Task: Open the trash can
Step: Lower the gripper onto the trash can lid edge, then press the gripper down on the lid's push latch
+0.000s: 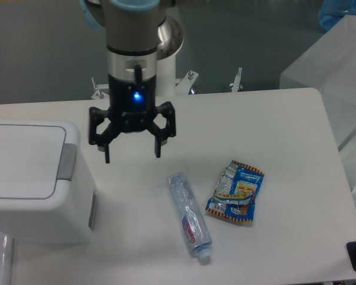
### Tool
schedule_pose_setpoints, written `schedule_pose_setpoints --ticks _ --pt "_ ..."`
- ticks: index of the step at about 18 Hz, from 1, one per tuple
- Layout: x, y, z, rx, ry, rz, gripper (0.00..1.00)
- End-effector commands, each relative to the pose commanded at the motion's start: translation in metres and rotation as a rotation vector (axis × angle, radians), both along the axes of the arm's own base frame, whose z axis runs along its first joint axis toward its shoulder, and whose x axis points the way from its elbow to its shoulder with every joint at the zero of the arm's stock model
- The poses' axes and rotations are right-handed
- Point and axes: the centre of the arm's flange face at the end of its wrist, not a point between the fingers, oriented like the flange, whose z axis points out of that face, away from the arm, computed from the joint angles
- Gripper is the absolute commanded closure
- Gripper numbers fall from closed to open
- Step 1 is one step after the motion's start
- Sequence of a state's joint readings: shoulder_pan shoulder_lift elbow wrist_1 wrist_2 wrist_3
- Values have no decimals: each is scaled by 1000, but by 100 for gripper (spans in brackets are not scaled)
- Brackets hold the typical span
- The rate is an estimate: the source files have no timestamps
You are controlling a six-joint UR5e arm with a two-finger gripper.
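Big white worktop point(273, 119) filling most of the view, with rounded corners at the far right.

Large white trash can point(29, 178) sitting on the left side of it, boxy with soft round corners. Flat white lid point(21, 160) on top, lying down shut. Grey push tab point(66, 161) along the right edge of that lid.

Robot arm point(133, 41) coming down from the top, just right of the trash can, with a small blue light glowing on its front. Black gripper point(132, 153) at the bottom of the arm, two fingers spread wide apart, holding nothing. Hanging up in the air, near the grey tab but not touching it.

Clear plastic bottle point(190, 217) lying flat on its side in the middle of the worktop, cap end pointing toward the near edge, red and white label on it. Well apart from the trash can.

Crinkly blue snack bag point(235, 191) lying just beside the bottle, on its right, with yellow and orange print. Close to the bottle, not clearly touching.

Small metal clamps point(237, 80) standing along the far edge of the worktop.
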State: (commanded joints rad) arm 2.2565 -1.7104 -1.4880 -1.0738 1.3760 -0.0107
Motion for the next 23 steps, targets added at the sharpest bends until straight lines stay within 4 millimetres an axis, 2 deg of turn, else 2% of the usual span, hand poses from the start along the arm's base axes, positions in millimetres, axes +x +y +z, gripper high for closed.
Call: schedule_pose_setpoints --ticks 7,23 --pt "22 17 -8 -6 -33 12 0" --pt "37 25 -17 -18 -43 -18 0"
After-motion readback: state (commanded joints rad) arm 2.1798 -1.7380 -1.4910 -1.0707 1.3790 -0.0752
